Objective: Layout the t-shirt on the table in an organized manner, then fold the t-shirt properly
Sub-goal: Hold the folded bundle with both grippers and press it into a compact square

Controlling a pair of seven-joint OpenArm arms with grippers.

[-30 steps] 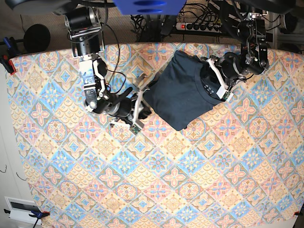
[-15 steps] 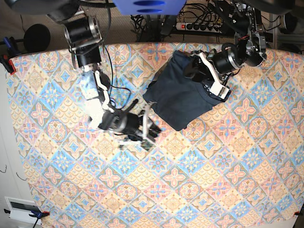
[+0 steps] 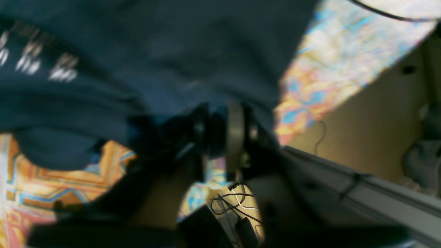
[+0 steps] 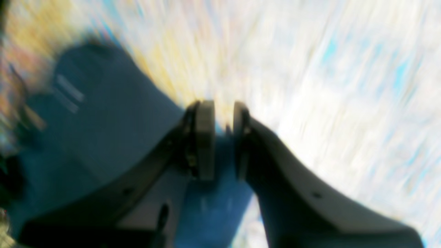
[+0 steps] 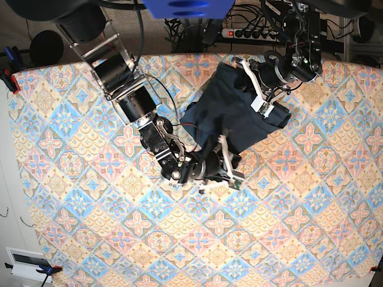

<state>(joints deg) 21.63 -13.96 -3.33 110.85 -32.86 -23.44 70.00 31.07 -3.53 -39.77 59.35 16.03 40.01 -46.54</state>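
Patterned table (image 5: 90,197) is carrying the navy t-shirt (image 5: 230,113), bunched near its far edge. Your left gripper (image 3: 220,137) has just pinched shut on the collar area; your right gripper (image 5: 224,164) is arriving at the hem, jaws slightly parted, so spreading can begin.

The t-shirt (image 5: 230,113) is soft, matt dark navy cloth, lying in loose folds, with a small white printed label (image 3: 38,58) on the fabric. The surface (image 5: 90,227) is covered by a matt woven-looking cloth printed in pink, blue and yellow tile patterns. The left gripper (image 3: 220,137) and right gripper (image 4: 220,137) have smooth black housings, probably plastic, though both wrist views are blurred, with dull grey pads (image 4: 205,137) that look rubbery. The arm segments (image 5: 128,98) show a slightly glossy black finish.
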